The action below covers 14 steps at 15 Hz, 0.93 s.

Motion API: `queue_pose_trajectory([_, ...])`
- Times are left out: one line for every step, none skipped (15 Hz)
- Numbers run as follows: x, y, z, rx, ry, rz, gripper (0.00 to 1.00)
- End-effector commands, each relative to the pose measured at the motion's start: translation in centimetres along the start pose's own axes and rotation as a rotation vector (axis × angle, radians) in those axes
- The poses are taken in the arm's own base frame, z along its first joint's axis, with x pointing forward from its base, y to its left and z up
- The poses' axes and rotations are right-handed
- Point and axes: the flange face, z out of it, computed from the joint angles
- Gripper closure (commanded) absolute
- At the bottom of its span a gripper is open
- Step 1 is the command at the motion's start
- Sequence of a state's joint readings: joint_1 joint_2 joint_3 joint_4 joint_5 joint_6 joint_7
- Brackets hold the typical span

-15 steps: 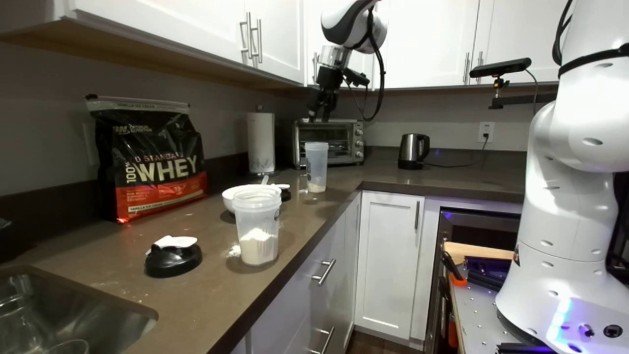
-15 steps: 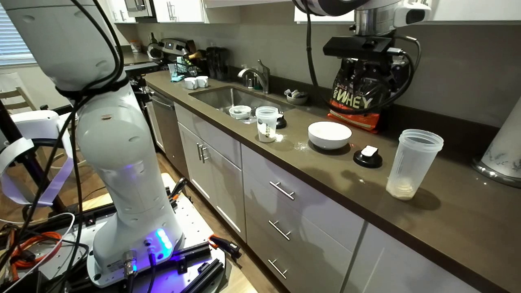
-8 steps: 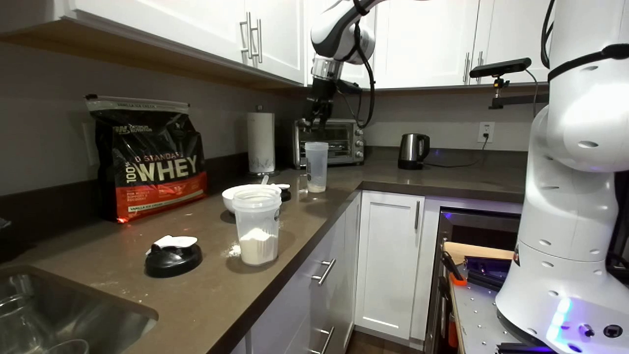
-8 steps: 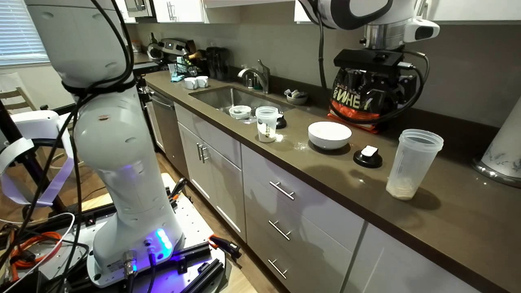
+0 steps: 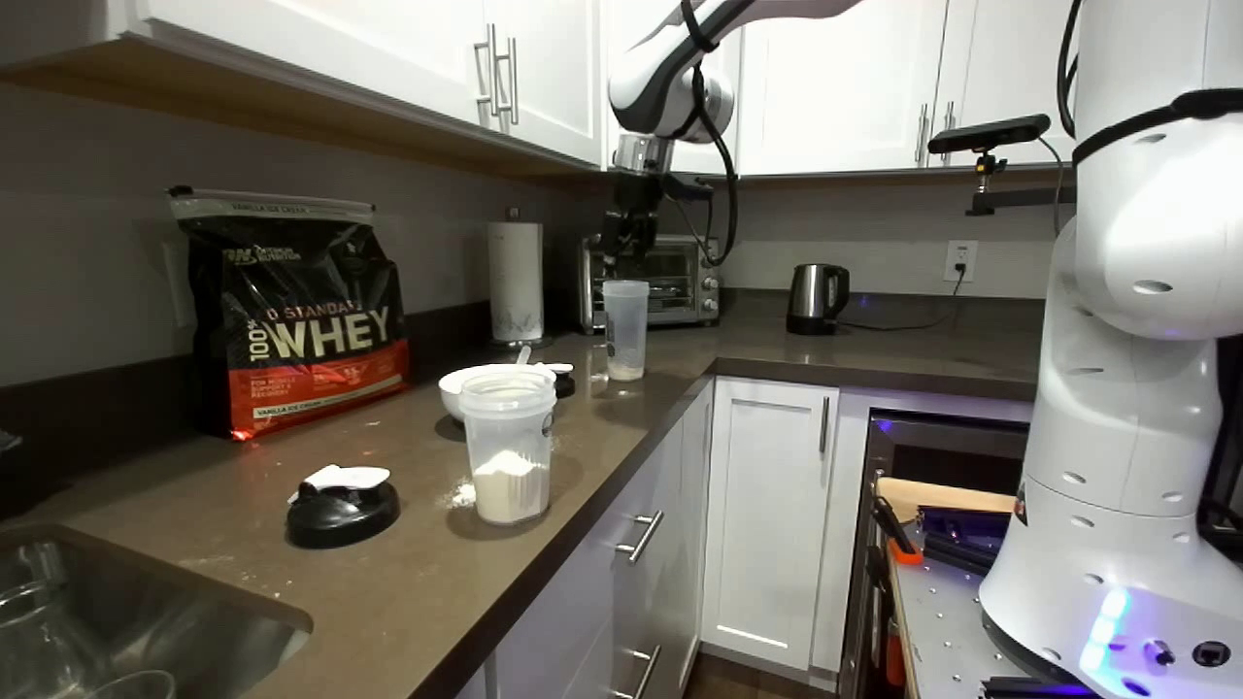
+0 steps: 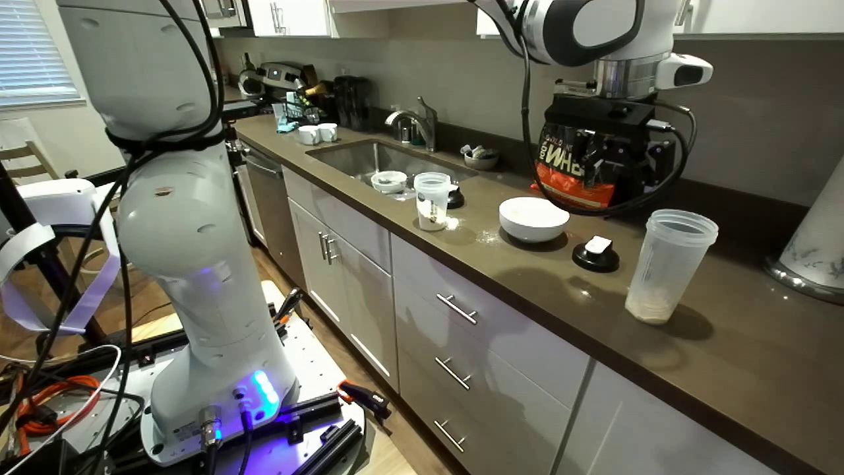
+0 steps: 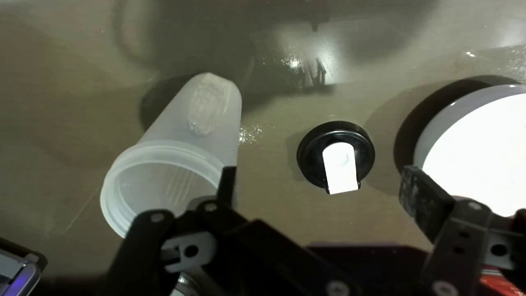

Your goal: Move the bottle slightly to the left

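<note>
- Far left, in an exterior view: sink (image 5: pixel 228 636), set into brown counter (image 5: pixel 418 553), with clear glassware (image 5: pixel 44 631) inside.
- Next: black and red bag (image 5: pixel 301 320), upright by the wall (image 5: pixel 437 223), lettered WHEY.
- In front of bag: black lid (image 5: pixel 340 519), flat on counter, with white on top.
- To the right: white bowl (image 5: pixel 452 390), partly hidden by jug (image 5: pixel 507 442).
- Upright near the counter's front edge: same jug, part-filled with white powder (image 5: pixel 510 493), with a little more spilled just beside.
- Farther back: white roll (image 5: pixel 516 282), upright on counter.
- Just right of bowl: second lid (image 5: pixel 566 386), black and white too, partly hidden.
- Then bottle (image 5: pixel 626 330), pale and translucent, upright on counter near the front edge, with powder at the bottom; in an exterior view, bottle (image 6: pixel 669 270) between second lid and roll.
- Over bottle: gripper (image 5: pixel 626 259), pointing down, apart from bottle in both exterior views; in the wrist view, with jaws spread wide, second lid visible down on counter between fingers (image 7: pixel 425 201), and bottle rim partly behind one fingertip.
- Behind bottle: oven (image 5: pixel 675 296), with a glass door.
- Right of oven: steel kettle (image 5: pixel 808 296), with a cord (image 5: pixel 903 328) to a wall outlet (image 5: pixel 961 254).
- Far right: white arm (image 5: pixel 1117 408), mounted on a metal board (image 5: pixel 947 621), reaching across high to gripper.
</note>
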<state>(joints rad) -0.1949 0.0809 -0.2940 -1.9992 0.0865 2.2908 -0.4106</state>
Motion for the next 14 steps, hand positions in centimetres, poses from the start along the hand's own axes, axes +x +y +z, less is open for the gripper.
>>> queue_pose_trajectory([-0.6, -1.4, 1.0, -0.041, 0.043, -0.047, 0.0])
queue_pose_trajectory([-0.4, -1.6, 1.4, -0.062, 0.066, -0.062, 0.0])
queue_pose_trajectory([-0.2, -1.7, 1.7, -0.073, 0.081, -0.074, 0.0])
queue_pose_trajectory([0.0, -1.8, 1.9, -0.088, 0.095, -0.078, 0.0])
queue_pose_trajectory([0.1, -1.7, 2.0, -0.103, 0.109, -0.087, 0.0])
queue_pose_trajectory([0.4, -1.5, 1.7, -0.118, 0.12, -0.094, 0.0])
queue_pose_trajectory([0.5, -1.3, 1.5, -0.138, 0.13, -0.096, 0.0])
queue_pose_trajectory([0.8, -1.0, 1.1, -0.158, 0.143, -0.102, 0.0])
queue_pose_trajectory([1.0, -0.8, 0.8, -0.175, 0.152, -0.107, 0.0])
queue_pose_trajectory([1.3, -0.5, 0.6, -0.189, 0.159, -0.109, 0.0])
queue_pose_trajectory([1.5, -0.3, 0.6, -0.194, 0.16, -0.106, 0.0])
queue_pose_trajectory([1.7, 0.0, 0.6, -0.194, 0.159, -0.104, 0.0])
queue_pose_trajectory([2.0, 0.4, 0.8, -0.184, 0.15, -0.095, 0.0])
queue_pose_trajectory([2.1, 0.8, 1.1, -0.176, 0.137, -0.084, 0.0])
